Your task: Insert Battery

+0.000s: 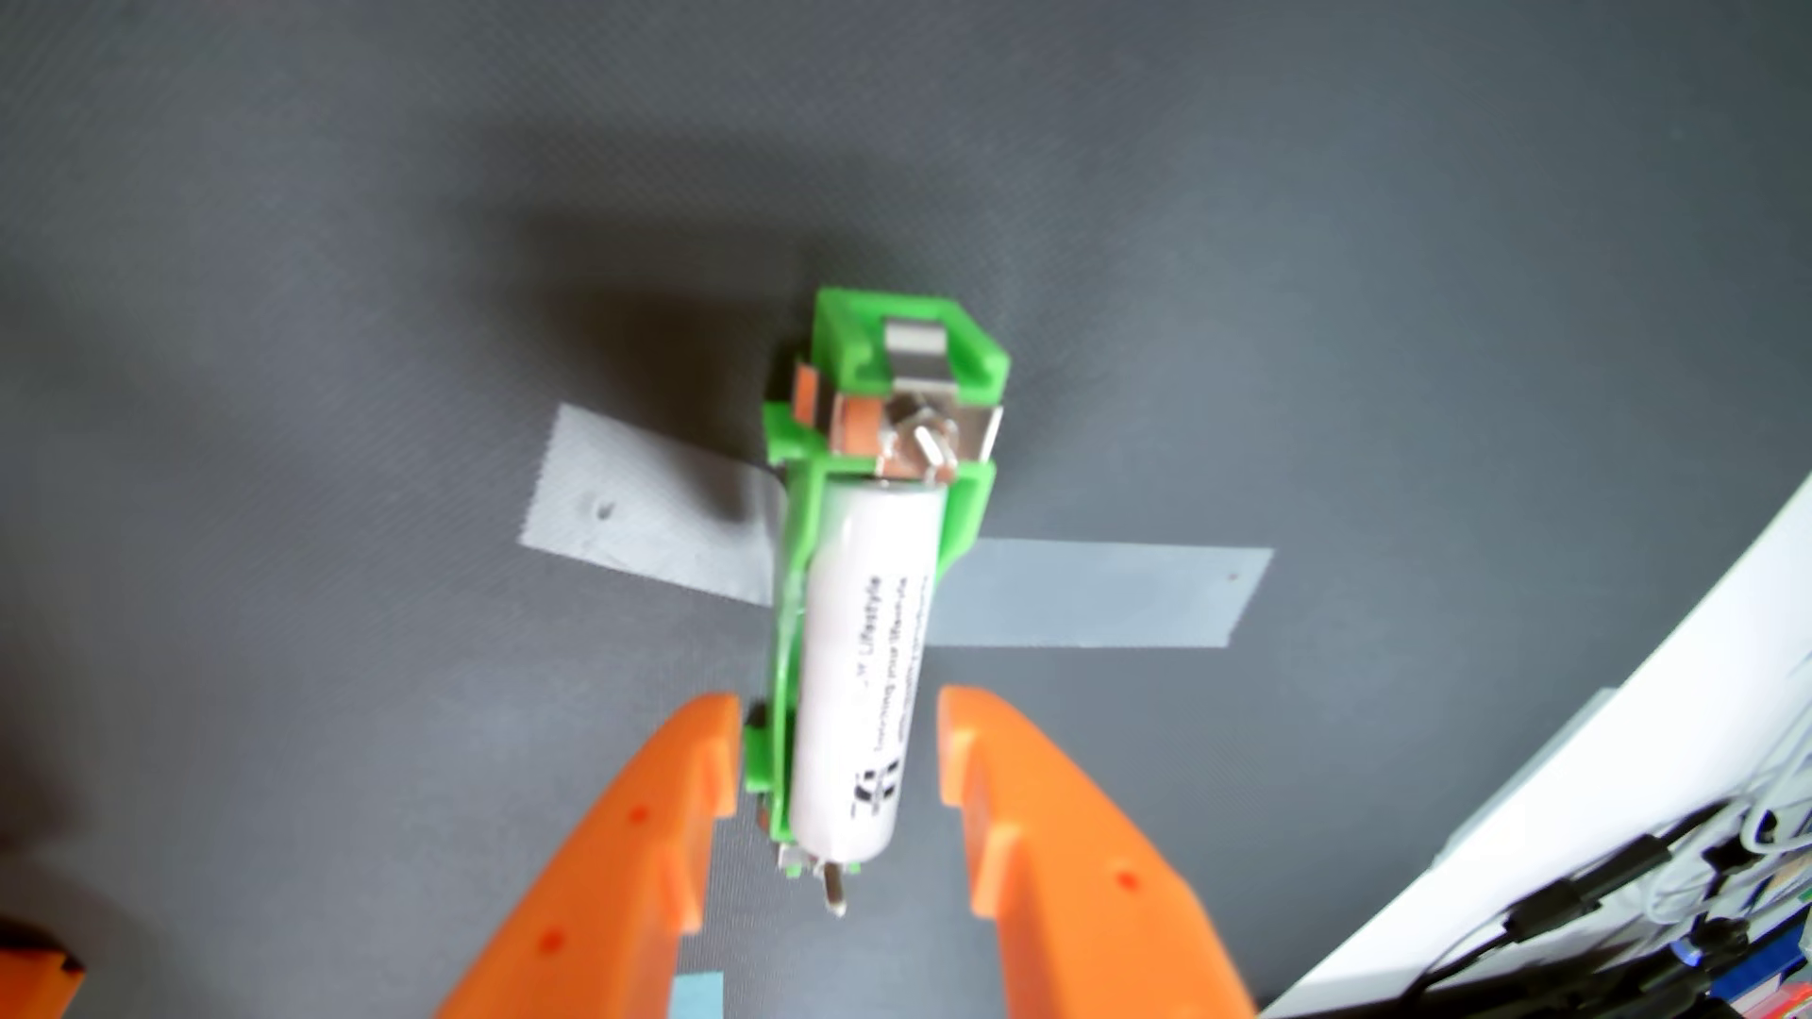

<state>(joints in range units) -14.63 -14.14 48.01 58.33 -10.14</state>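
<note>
In the wrist view we see our orange plastic two-finger gripper (840,750) with its jaws apart, straddling the near end of the white cylindrical battery (863,666) without clearly pressing it. The battery lies lengthwise in the green plastic battery holder (887,392), which grey strips of tape (1098,593) fix to the dark grey mat (294,294). The battery's far end meets the metal spring contact (922,441); its near end looks still raised, not yet pressed in, though blur hides the detail. To finish well, we judge we should stay centred over the battery, press gently along the holder's axis, and avoid prying the left wall sideways.
</note>
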